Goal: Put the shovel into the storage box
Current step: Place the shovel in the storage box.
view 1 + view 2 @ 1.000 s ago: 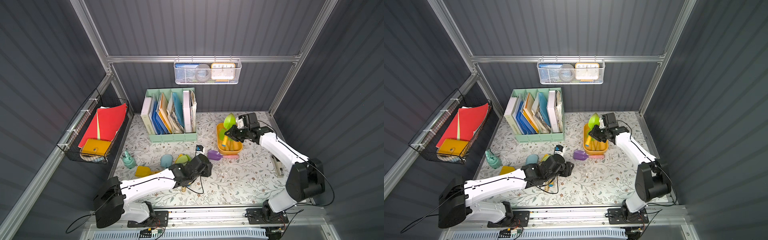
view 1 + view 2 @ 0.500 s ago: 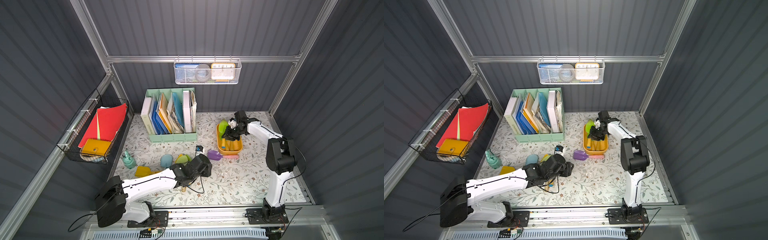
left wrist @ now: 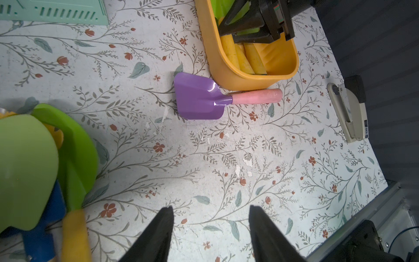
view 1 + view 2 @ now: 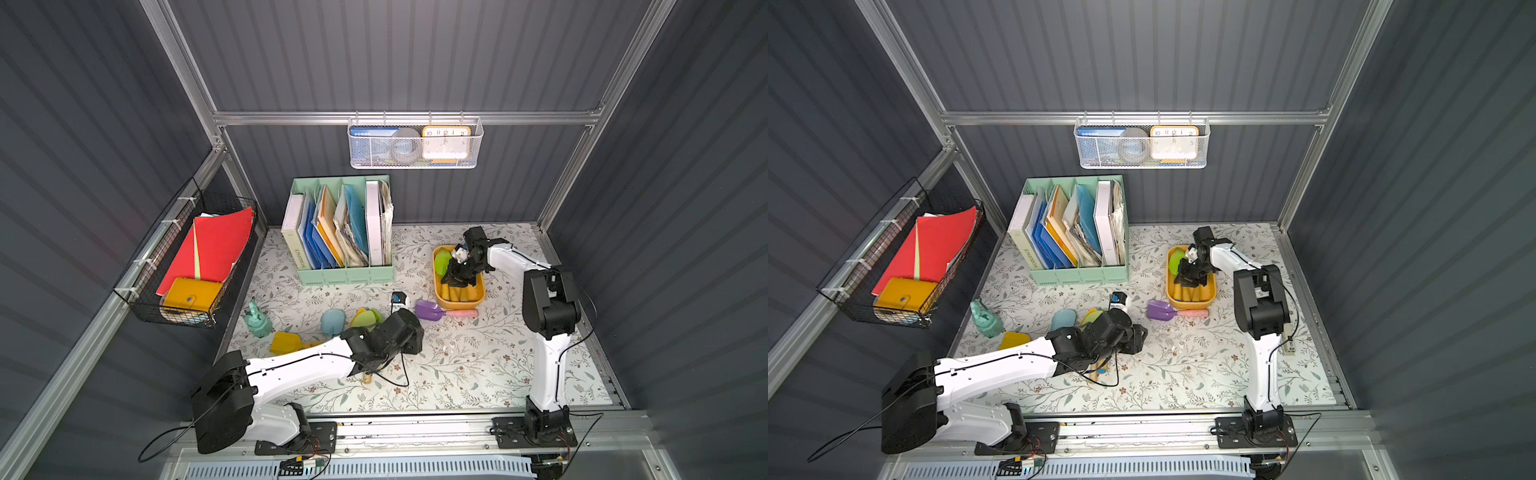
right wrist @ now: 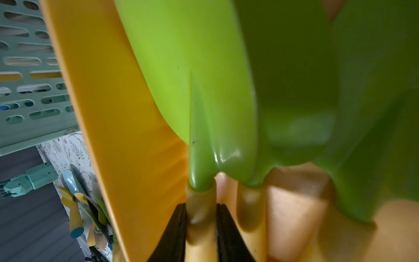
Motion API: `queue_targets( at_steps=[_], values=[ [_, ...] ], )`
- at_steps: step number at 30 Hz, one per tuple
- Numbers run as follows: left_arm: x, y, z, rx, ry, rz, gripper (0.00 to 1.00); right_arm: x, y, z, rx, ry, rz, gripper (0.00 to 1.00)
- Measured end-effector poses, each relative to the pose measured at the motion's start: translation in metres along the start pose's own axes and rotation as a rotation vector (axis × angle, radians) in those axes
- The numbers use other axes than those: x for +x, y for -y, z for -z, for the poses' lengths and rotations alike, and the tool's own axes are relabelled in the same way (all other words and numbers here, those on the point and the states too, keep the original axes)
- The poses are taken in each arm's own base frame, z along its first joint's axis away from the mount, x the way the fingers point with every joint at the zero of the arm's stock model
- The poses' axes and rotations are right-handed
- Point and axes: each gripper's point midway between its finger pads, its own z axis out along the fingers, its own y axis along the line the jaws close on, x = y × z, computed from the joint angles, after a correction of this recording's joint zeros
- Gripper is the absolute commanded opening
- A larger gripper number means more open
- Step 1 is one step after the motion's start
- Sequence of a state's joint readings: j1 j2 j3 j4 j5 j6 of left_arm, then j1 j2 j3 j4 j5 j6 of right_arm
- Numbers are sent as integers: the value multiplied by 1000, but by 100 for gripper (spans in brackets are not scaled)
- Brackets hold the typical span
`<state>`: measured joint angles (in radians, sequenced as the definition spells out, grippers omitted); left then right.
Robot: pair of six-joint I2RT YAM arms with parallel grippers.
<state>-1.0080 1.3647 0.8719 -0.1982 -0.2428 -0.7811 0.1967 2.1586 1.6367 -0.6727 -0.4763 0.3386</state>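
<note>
- While pinching the yellow handle of the green shovel [image 5: 204,90], the right gripper [image 5: 200,213] sits inside the storage box [image 5: 118,118].
- The left gripper [image 3: 210,217] has its jaws spread above the floral mat [image 3: 204,158].

Robot test cell in a lab, dressed up as a home-office nook. Giveaways: dark grey ribbed panel walls [image 4: 415,54] on a bare aluminium extrusion frame [image 4: 291,118]. Left robot arm [image 4: 299,365] and right robot arm [image 4: 548,370], white with black joints, are bolted to a metal rail [image 4: 415,432] along the front edge of the floral-print mat [image 4: 469,374].

Office props:
- mint-green slotted plastic file holder [image 4: 345,275], packed with folders, at the mat's back edge
- white mesh wire basket [image 4: 370,158] hung on the back crossbar, orange-framed clock [image 4: 445,145] inside
- black wire basket [image 4: 143,291] on the left wall, holding red folders [image 4: 216,245]
</note>
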Motion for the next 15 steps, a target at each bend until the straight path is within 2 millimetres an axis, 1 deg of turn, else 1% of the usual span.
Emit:
queue_targets(
  at_steps=[2,5,12,15],
  values=[
    [1,-1,0,-2,-2,-1,59,1,2,-2,3,-5,-4,31],
    [2,-2,-1,-5,-5,-2,58,2,4,-5,8,-13,-3,38],
    [4,-3,-2,-9,-8,-3,58,1,6,-2,27,-8,-2,39],
    [3,-3,-2,-10,-7,-3,59,2,6,4,42,-5,-3,39]
  ],
)
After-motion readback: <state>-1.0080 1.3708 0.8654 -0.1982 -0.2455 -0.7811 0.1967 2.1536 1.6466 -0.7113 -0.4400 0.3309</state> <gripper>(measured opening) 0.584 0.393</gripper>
